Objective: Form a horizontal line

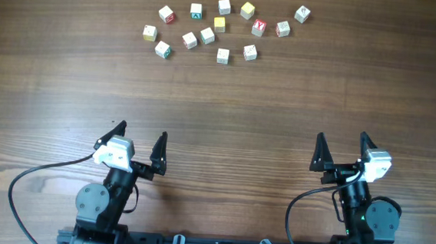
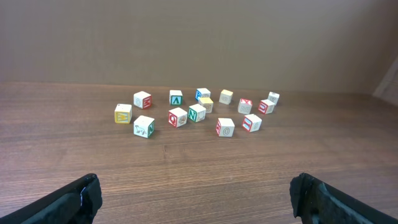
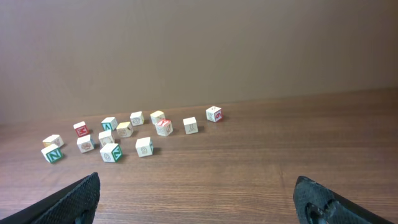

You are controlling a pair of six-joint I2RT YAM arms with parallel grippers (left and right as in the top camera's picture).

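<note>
Left claw (image 1: 142, 130) spread wide, right claw (image 1: 342, 136) likewise, letter cubes (image 1: 207, 35) scattered

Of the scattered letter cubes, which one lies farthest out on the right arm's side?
The pale cube alone at the cluster's right end; every other one lies to its left.

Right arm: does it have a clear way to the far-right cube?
Probably yes. That cube stands apart at the right end, touching no other, and only bare table lies between it and the open right gripper. Whether the gripper can stretch that far is unclear.
</note>
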